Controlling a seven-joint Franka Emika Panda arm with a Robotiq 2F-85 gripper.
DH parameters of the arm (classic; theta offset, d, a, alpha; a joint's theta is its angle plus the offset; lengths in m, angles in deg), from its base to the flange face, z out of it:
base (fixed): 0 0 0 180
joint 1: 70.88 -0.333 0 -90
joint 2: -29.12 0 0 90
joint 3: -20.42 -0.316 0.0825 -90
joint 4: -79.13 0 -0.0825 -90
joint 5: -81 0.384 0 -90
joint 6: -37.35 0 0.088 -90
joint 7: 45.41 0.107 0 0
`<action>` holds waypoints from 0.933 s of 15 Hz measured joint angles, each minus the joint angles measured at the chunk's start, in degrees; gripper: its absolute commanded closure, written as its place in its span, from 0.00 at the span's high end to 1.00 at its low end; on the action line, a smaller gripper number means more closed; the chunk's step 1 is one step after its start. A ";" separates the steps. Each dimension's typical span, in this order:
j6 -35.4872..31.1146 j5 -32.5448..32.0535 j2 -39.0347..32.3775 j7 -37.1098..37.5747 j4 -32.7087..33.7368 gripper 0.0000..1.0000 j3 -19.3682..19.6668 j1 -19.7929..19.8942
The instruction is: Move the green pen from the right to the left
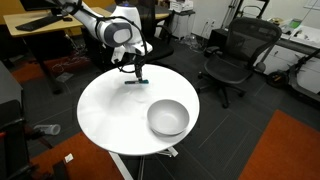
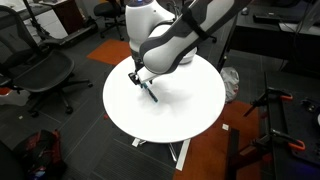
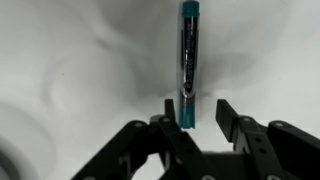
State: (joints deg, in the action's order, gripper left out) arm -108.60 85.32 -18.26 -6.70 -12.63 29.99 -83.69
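Looking down the wrist view, I see the hand spread wide, gripping nothing, its jaws standing either side of the near end of the green pen. The pen lies flat on the round white surface. In an exterior view the grey bowl sits well apart from it. Whether the hand touches the surface, I cannot tell.
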 measured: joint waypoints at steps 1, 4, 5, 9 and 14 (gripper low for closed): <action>-0.26 -1.19 0.12 0.78 0.04 0.88 0.83 -0.79; -1.72 -4.99 1.31 1.68 -0.11 1.00 3.16 -2.39; -1.97 -6.20 2.14 1.67 -0.33 1.00 3.59 -2.60; -1.96 -9.76 7.70 -2.62 -3.02 1.00 3.66 -2.49; -0.66 -10.47 17.29 -15.98 -10.13 1.00 1.31 0.22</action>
State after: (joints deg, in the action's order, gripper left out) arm -109.26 74.85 -0.98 -22.68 -22.76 31.29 -83.47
